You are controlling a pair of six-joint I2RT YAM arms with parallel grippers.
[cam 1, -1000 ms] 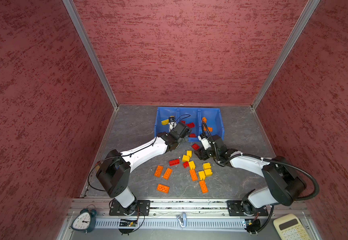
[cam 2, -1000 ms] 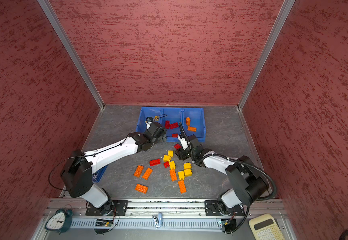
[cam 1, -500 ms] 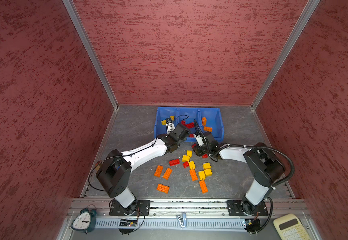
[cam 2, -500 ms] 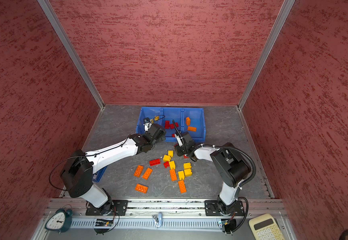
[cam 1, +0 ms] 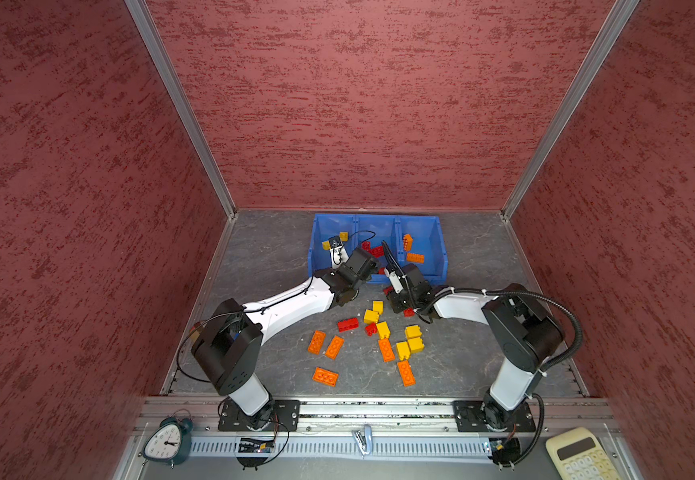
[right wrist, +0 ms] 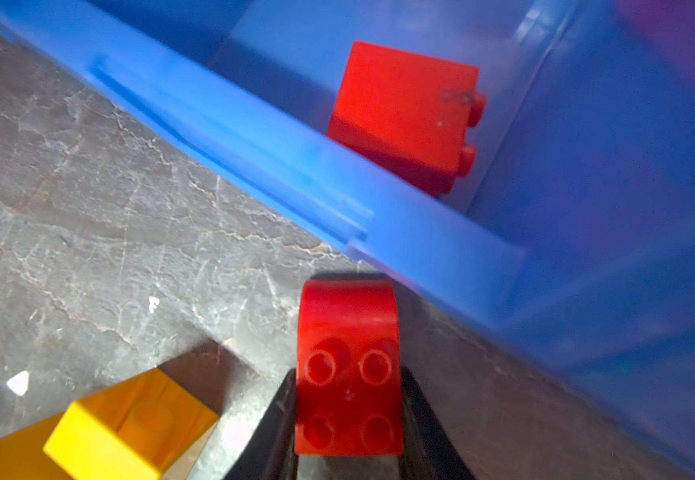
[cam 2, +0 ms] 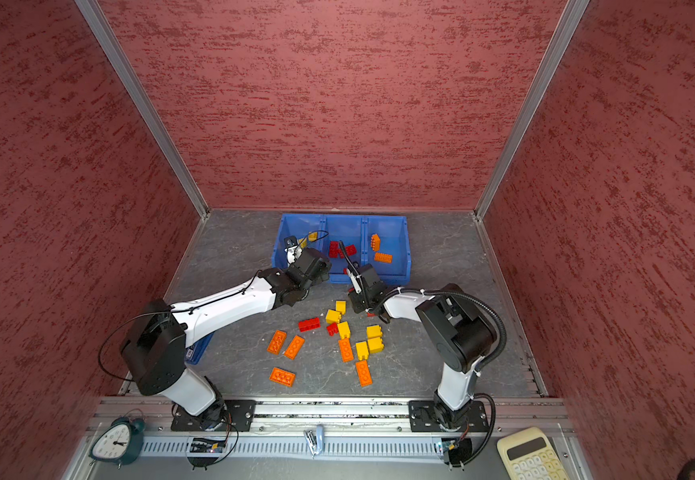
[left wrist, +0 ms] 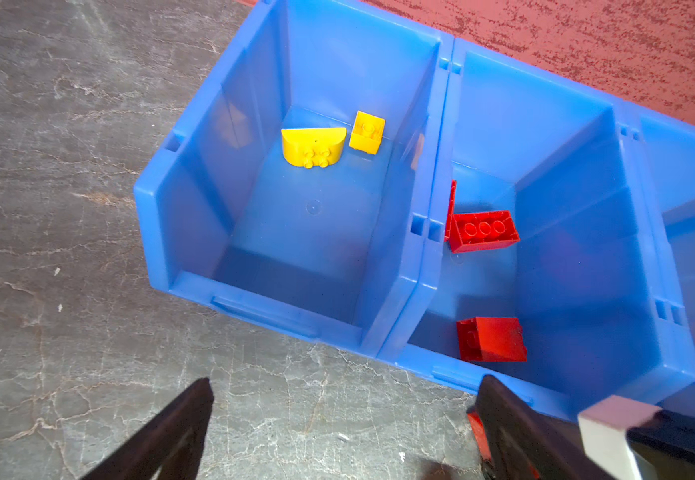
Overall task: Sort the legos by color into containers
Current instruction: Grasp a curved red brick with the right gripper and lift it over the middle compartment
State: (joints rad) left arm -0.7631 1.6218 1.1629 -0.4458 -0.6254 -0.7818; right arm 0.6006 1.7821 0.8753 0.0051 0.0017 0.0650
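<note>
Three joined blue containers (cam 1: 420, 226) (cam 2: 391, 226) stand at the back. Yellow legos (left wrist: 312, 145) lie in the left bin, red legos (left wrist: 483, 230) in the middle bin, orange legos (cam 1: 414, 257) in the right bin. My right gripper (right wrist: 349, 374) (cam 1: 397, 305) is shut on a red rounded lego (right wrist: 348, 324) just in front of the middle bin's front wall (right wrist: 254, 141). My left gripper (left wrist: 346, 415) (cam 1: 370, 266) is open with nothing between its jaws, over the table before the left and middle bins. Loose yellow (cam 1: 371, 316), orange (cam 1: 316, 342) and red (cam 1: 348, 324) legos lie mid-table.
Red walls close in the table on three sides. A clock (cam 1: 167, 442) and a calculator (cam 1: 578, 455) sit on the front rail. Another blue bin (cam 2: 200, 347) shows under my left arm. A yellow lego (right wrist: 130, 428) lies close beside the right gripper.
My right gripper's jaws have closed on the red rounded lego in front of the bins, and the right arm has shifted its pose. The left arm has hardly moved.
</note>
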